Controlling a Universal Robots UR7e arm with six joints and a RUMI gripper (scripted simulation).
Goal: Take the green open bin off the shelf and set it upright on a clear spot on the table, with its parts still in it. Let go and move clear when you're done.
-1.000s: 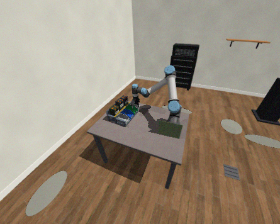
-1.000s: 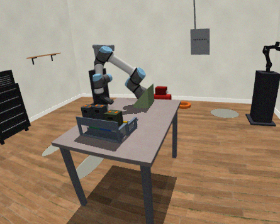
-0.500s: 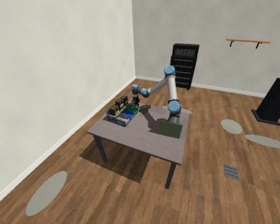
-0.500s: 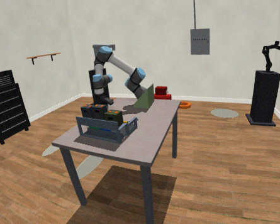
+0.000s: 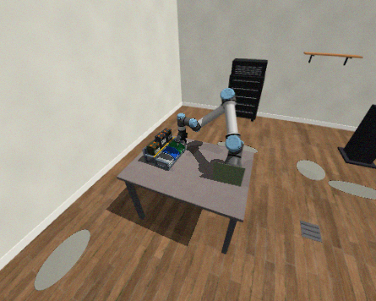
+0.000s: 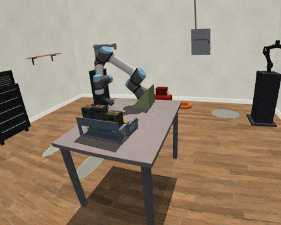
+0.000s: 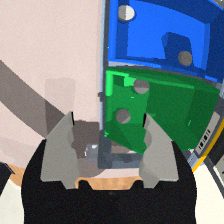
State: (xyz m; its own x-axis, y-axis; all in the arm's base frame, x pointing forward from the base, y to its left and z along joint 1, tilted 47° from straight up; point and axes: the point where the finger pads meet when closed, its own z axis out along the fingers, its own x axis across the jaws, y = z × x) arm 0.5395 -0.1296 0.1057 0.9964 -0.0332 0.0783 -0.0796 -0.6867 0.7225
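Note:
The green open bin [image 7: 172, 110] [image 5: 177, 145] stands at the end of the low grey shelf [image 7: 117, 161] [image 6: 98, 124]. Two grey round parts show in it in the wrist view, one part [image 7: 141, 86] near the blue bin and one part [image 7: 122, 116] nearer the fingers. My gripper [image 7: 108, 113] [image 5: 180, 142] is open, with its jaws partly apart and nothing between them. It hangs over the bin's near end; in the wrist view one fingertip lies over the bin and the other over the table outside the shelf's side rail. The height gap is hard to tell.
A blue bin [image 7: 145, 37] [image 5: 171, 152] with grey parts adjoins the green one. Dark boxes with orange marks [image 6: 113, 116] stand behind a yellow rail on the shelf. A dark green panel [image 5: 229, 173] [image 6: 146, 99] stands on the table [image 5: 186, 182] [image 6: 142, 139] near the arm's base.

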